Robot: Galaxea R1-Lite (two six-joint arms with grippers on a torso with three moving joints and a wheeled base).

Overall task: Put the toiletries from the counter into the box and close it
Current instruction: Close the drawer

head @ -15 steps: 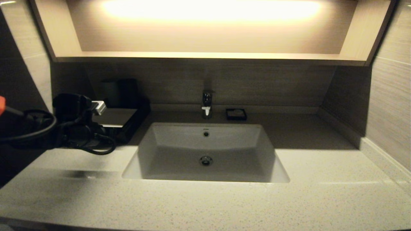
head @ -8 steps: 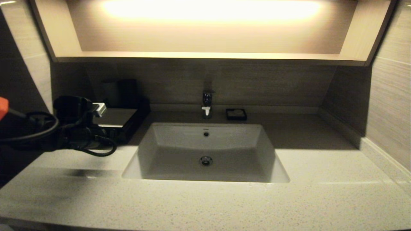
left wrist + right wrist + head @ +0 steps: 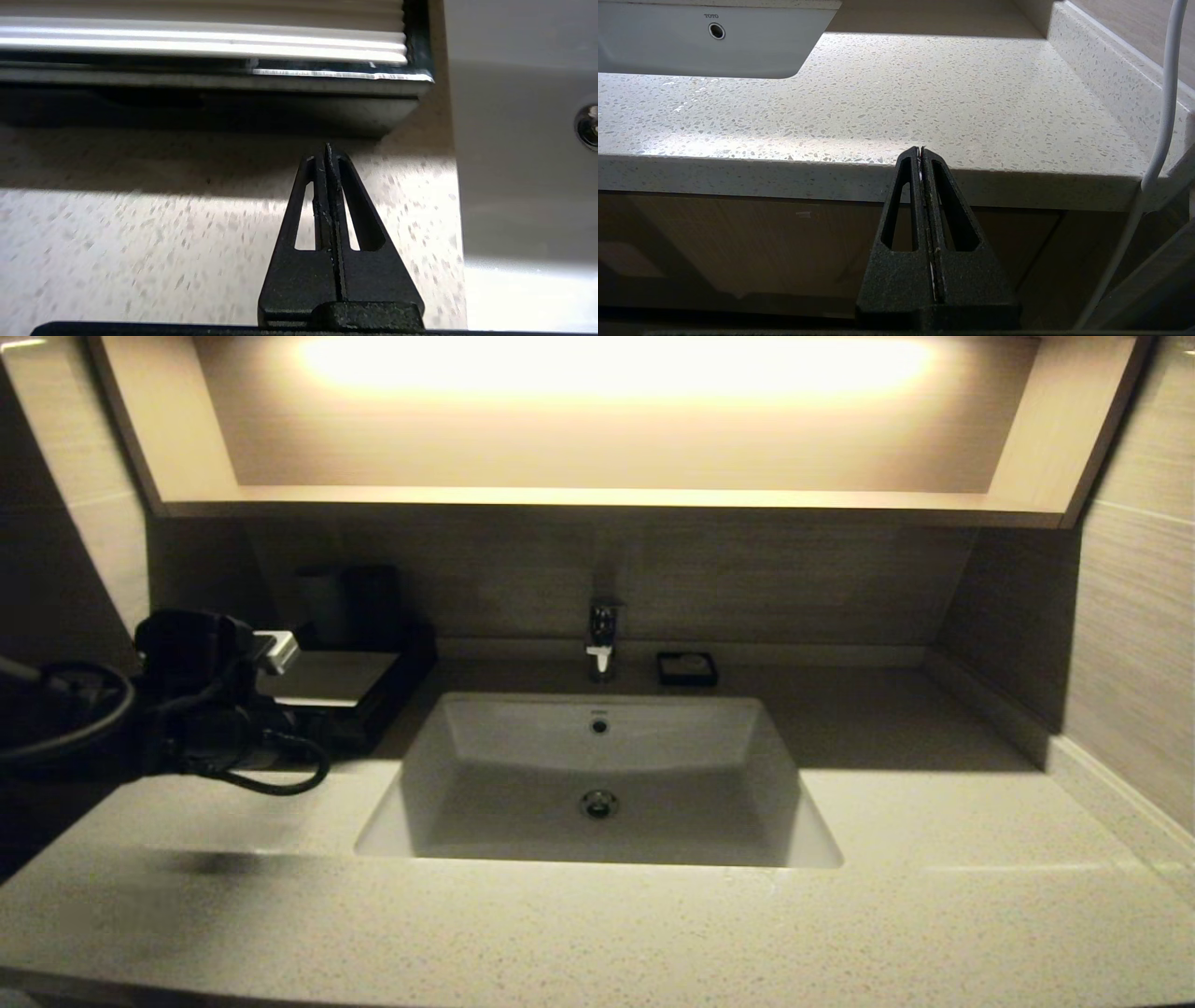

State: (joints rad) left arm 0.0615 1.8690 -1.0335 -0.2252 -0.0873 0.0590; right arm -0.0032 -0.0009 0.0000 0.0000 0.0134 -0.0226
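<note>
Head view: box (image 3: 329, 679) is sitting at 9 o'clock of sink (image 3: 597, 775) on counter (image 3: 597, 933), drawer apparently shut. Left gripper (image 3: 327, 149) is hovering just before it, fingers pressed together, empty. Right gripper (image 3: 920, 151) is idling closed in front of the counter edge. Toiletries are not showing. Box looks rigid, smooth; push its front face.

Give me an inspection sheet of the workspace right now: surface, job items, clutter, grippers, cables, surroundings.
Surface: speckled counter with sunken white sink; no packets seen lying on it.
Job's things: box at back left, its front looks flush, drawer appears shut; toiletries not in view.
Clutter: small black dish beside the tap; dark cups behind the box.
Grippers: left gripper shut, empty, just in front of the box; right gripper shut, parked in front of the counter edge.
Cables: black loops on the left arm; white cable by the right wrist.
Surroundings: lit shelf niche above.
</note>
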